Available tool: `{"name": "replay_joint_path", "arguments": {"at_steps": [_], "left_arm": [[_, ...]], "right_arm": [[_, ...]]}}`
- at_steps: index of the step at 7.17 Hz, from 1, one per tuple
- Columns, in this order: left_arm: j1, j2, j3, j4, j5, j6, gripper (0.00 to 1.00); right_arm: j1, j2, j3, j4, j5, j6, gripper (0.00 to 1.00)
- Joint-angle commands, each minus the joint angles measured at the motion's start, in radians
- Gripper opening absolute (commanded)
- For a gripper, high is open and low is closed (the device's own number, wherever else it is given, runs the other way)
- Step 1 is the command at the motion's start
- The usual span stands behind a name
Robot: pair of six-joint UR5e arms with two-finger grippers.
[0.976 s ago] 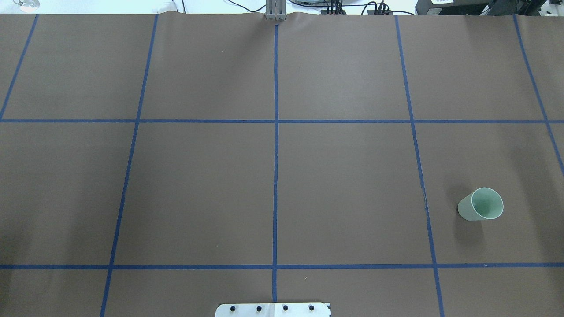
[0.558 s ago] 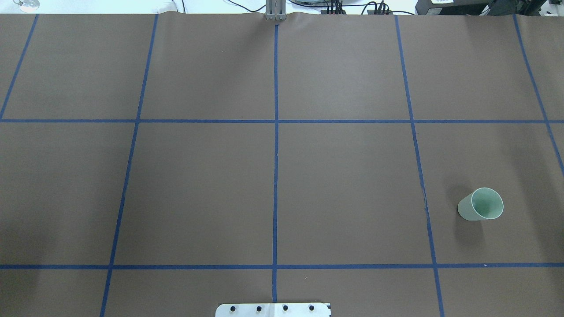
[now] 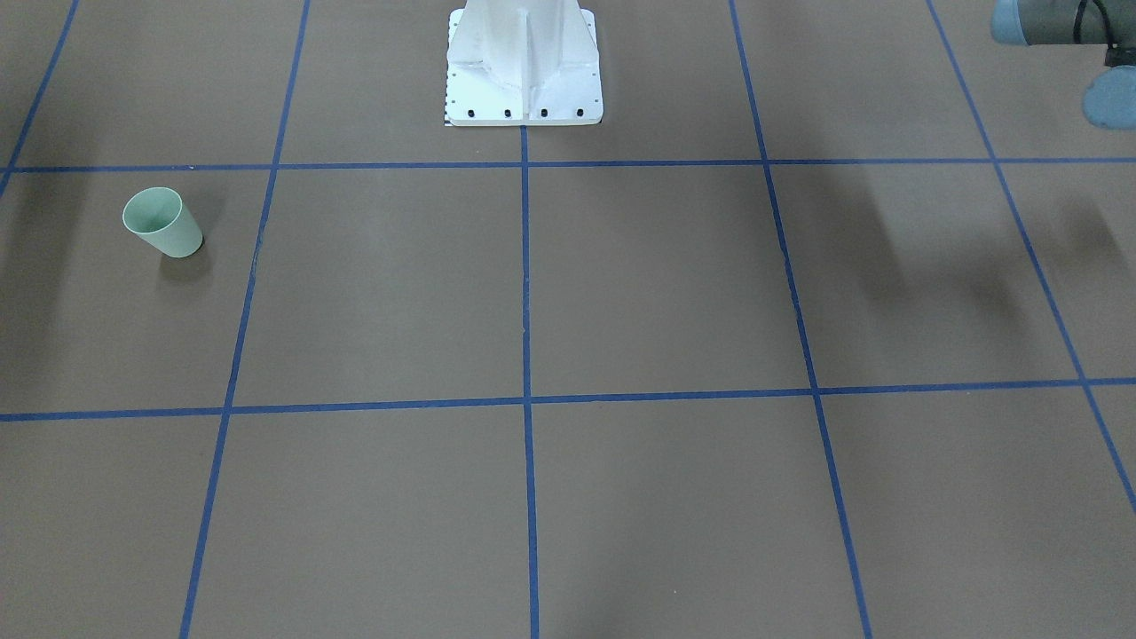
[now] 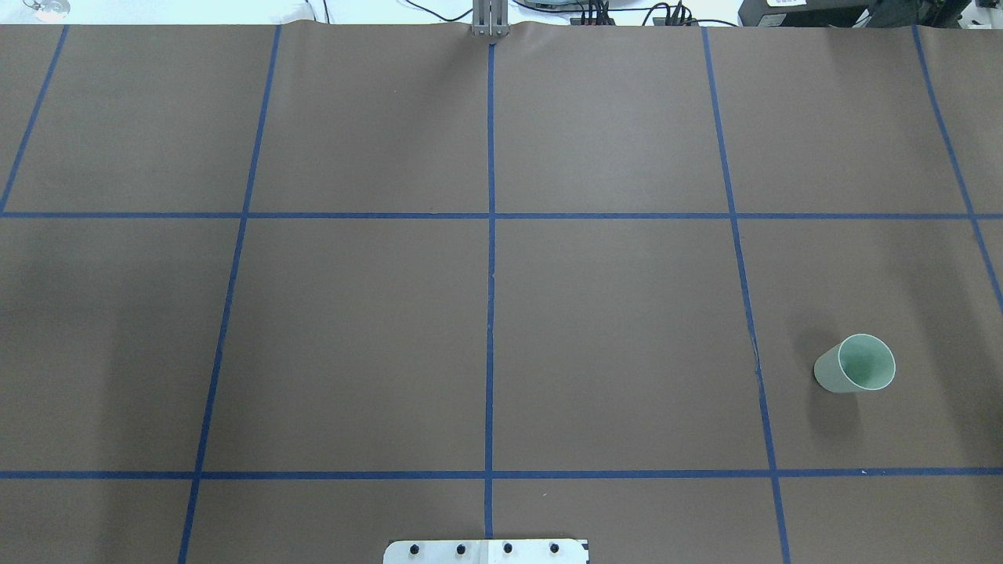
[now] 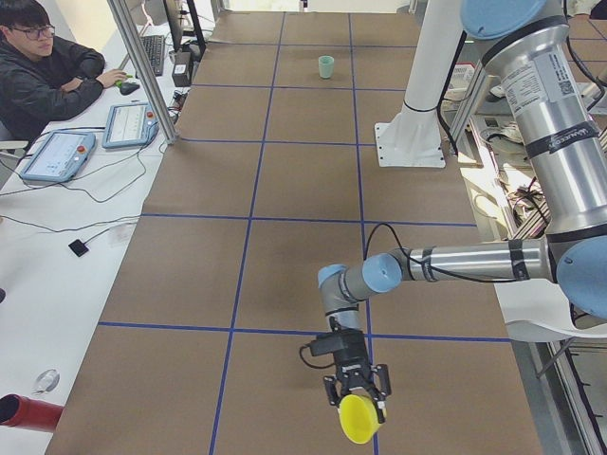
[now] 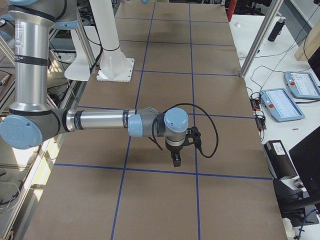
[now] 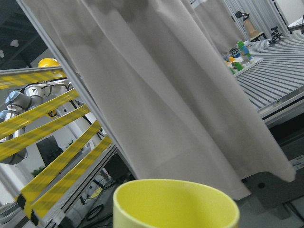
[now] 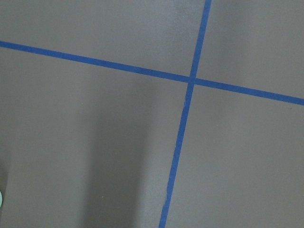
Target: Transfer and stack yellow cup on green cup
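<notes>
The green cup (image 4: 854, 364) stands upright on the brown table at the right side; it also shows in the front view (image 3: 162, 222) and far off in the left view (image 5: 326, 66). The yellow cup (image 5: 358, 419) is at the tip of my left gripper (image 5: 356, 391), raised over the table's left end, outside the overhead view. Its rim fills the bottom of the left wrist view (image 7: 175, 202). The left gripper is closed on the cup. My right gripper (image 6: 175, 161) points down over a blue tape crossing, far from the green cup; I cannot tell its state.
The white robot pedestal (image 3: 524, 62) stands at the table's near middle edge. Blue tape lines (image 4: 490, 235) divide the brown mat into squares. An operator (image 5: 47, 66) sits at a side desk with teach pendants (image 5: 57, 156). A metal post (image 5: 142, 66) stands by the table edge.
</notes>
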Motion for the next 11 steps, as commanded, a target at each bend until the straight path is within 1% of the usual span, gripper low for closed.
{"name": "replay_joint_path", "arguments": {"at_steps": [1, 2, 3, 4, 5, 6, 7, 8, 9, 10, 11], "left_arm": [[-0.18, -0.234, -0.015, -0.023, 0.077, 0.374, 0.0], [-0.201, -0.336, -0.025, -0.078, 0.073, 0.503, 0.0], [-0.198, -0.395, -0.023, -0.17, 0.057, 0.572, 0.0], [-0.197, -0.444, -0.013, -0.338, -0.055, 0.65, 0.0], [-0.188, -0.483, -0.016, -0.517, -0.217, 0.695, 0.0], [-0.139, -0.539, 0.003, -0.694, -0.371, 0.715, 0.0], [-0.088, -0.573, -0.012, -0.811, -0.43, 0.711, 0.0], [0.017, -0.584, -0.009, -0.99, -0.458, 0.714, 0.0], [0.13, -0.584, -0.006, -1.154, -0.458, 0.703, 0.0], [0.194, -0.584, -0.005, -1.244, -0.458, 0.703, 0.0], [0.26, -0.586, -0.002, -1.311, -0.46, 0.706, 0.0]], "right_arm": [[-0.024, 0.026, -0.003, 0.001, -0.009, -0.003, 1.0], [-0.085, 0.047, -0.003, 0.001, -0.014, -0.003, 1.0], [-0.122, 0.081, -0.003, -0.005, -0.055, 0.011, 1.0], [-0.158, 0.133, -0.01, -0.01, -0.086, 0.028, 1.0], [-0.186, 0.17, -0.018, -0.007, -0.085, 0.045, 1.0], [-0.23, 0.202, -0.016, 0.001, -0.086, 0.131, 1.0], [-0.287, 0.25, -0.016, 0.002, -0.086, 0.274, 1.0], [-0.368, 0.335, -0.038, 0.014, -0.092, 0.457, 1.0], [-0.43, 0.398, -0.046, 0.089, -0.095, 0.599, 1.0], [-0.491, 0.447, -0.07, 0.188, -0.129, 0.755, 1.0], [-0.546, 0.49, -0.105, 0.277, -0.13, 0.886, 1.0]]}}
